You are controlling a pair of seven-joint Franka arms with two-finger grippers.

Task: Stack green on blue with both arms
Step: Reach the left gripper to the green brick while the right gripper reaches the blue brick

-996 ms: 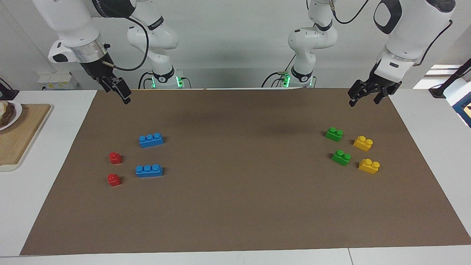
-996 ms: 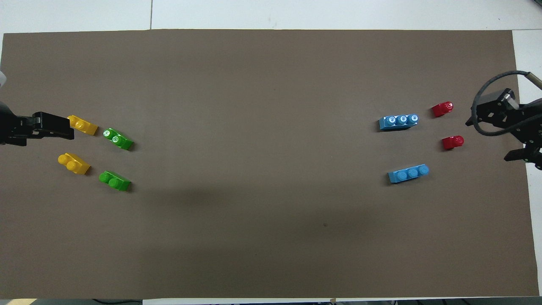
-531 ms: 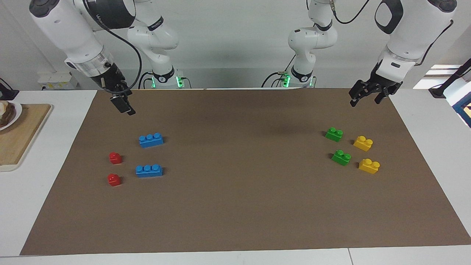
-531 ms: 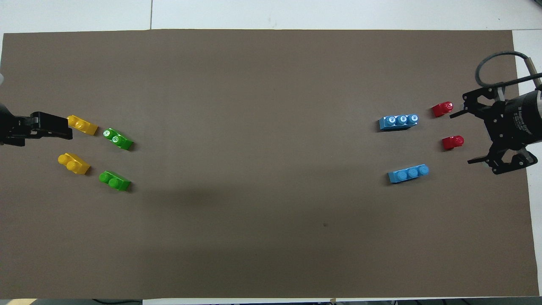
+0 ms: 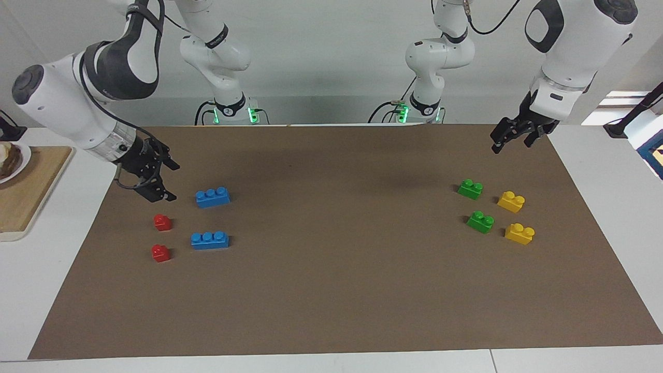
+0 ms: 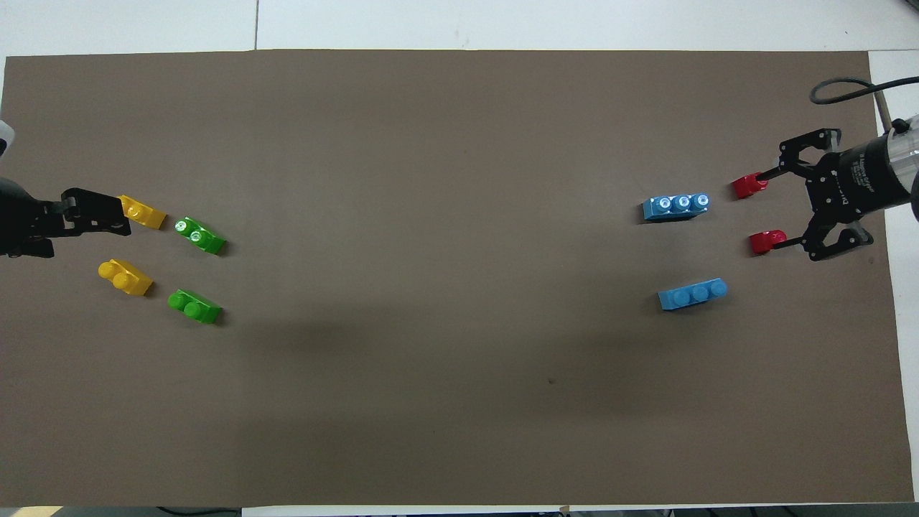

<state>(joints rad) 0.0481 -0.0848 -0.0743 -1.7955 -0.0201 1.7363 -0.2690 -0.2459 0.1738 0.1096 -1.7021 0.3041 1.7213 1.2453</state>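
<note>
Two blue three-stud bricks lie on the brown mat toward the right arm's end: one nearer to the robots, one farther. Two green two-stud bricks lie toward the left arm's end: one nearer, one farther. My right gripper is open and empty, high over the mat above the two red bricks, without touching them. My left gripper is open and empty, raised over the mat's corner, apart from the green bricks.
Two small red bricks lie beside the blue ones, toward the mat's edge. Two yellow two-stud bricks lie beside the green ones. A wooden board with a plate sits off the mat at the right arm's end.
My right gripper has come down and moved out over the mat to high above the red bricks, turning as it went. My left gripper has hardly moved. No brick has moved.
</note>
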